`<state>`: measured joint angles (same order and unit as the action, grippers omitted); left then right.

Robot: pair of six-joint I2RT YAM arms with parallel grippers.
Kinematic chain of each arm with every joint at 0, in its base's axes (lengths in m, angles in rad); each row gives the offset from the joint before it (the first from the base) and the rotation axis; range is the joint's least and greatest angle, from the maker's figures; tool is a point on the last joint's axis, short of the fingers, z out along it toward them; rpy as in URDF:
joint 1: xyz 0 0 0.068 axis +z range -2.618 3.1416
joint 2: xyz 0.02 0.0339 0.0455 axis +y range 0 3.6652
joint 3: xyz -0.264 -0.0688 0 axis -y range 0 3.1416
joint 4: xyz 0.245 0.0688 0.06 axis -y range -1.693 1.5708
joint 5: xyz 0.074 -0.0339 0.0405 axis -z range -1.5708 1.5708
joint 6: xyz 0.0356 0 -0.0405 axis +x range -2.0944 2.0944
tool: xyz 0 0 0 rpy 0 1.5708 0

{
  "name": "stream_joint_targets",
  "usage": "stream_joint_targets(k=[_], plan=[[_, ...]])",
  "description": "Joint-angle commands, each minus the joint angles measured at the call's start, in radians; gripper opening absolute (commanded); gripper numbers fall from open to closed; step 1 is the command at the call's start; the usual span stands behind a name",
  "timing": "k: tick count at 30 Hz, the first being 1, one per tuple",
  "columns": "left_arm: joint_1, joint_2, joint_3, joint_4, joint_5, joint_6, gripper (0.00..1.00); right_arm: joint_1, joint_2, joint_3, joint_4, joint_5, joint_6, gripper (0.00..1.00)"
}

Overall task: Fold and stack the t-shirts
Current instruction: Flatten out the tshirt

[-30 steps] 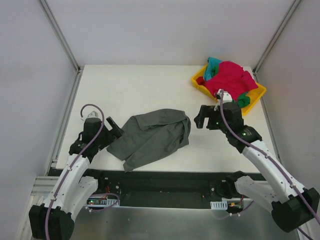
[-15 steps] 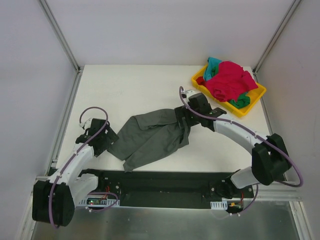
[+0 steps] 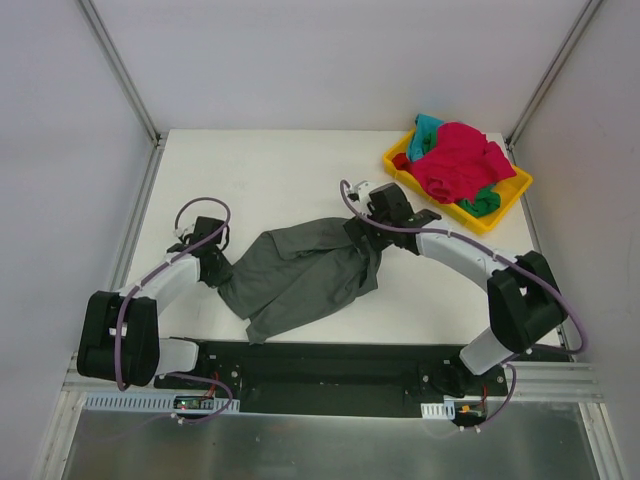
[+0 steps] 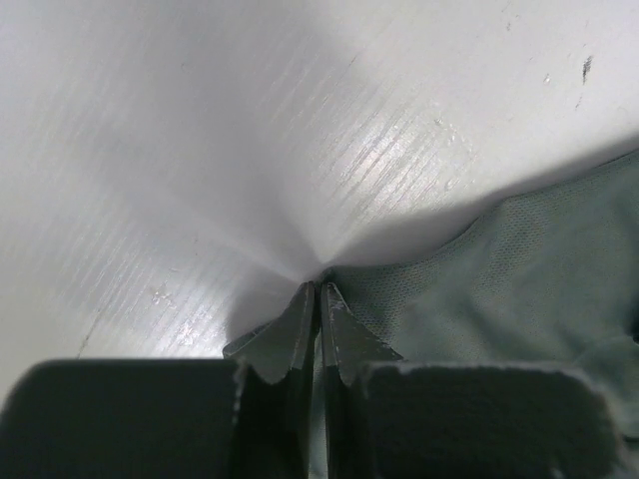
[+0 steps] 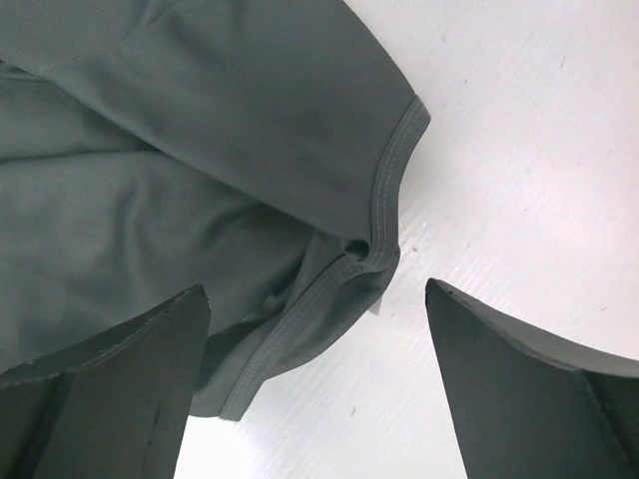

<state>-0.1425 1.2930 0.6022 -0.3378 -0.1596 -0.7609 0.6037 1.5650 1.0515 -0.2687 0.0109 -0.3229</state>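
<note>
A crumpled grey t-shirt (image 3: 300,272) lies on the white table (image 3: 270,170), slightly left of centre. My left gripper (image 3: 216,264) is at the shirt's left edge. In the left wrist view it (image 4: 319,284) is shut, with a corner of the grey cloth (image 4: 519,269) drawn up to its tips. My right gripper (image 3: 362,230) hovers over the shirt's upper right corner. In the right wrist view it (image 5: 315,287) is open, its fingers either side of a stitched hem (image 5: 384,215) of the grey t-shirt (image 5: 200,150), touching nothing.
A yellow bin (image 3: 508,203) at the back right holds a heap of red, teal and green t-shirts (image 3: 458,158). Metal frame posts run along both sides of the table. A black rail lies along the near edge.
The left gripper moved in to the shirt's left edge and shut there. The right arm swung left from near the bin to the shirt's upper right corner, still open.
</note>
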Motion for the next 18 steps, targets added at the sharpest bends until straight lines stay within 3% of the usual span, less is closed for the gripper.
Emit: stream_joint_targets(k=[1,6,11,16,18], plan=[[0.004,-0.007,-0.018,-0.013,-0.001,0.011,0.00,-0.002,0.036,0.062,-0.001,-0.038,-0.198,0.90],[0.004,-0.078,-0.016,-0.015,-0.034,0.014,0.00,-0.010,0.110,0.111,-0.035,-0.169,-0.391,0.85],[0.003,-0.124,-0.013,-0.013,-0.044,0.037,0.00,-0.036,0.197,0.192,-0.115,-0.161,-0.469,0.79],[0.004,-0.124,-0.002,-0.015,-0.049,0.055,0.00,-0.082,0.262,0.252,-0.148,-0.166,-0.495,0.63],[0.004,-0.126,-0.001,-0.013,-0.049,0.055,0.00,-0.093,0.277,0.262,-0.170,-0.163,-0.489,0.51]])
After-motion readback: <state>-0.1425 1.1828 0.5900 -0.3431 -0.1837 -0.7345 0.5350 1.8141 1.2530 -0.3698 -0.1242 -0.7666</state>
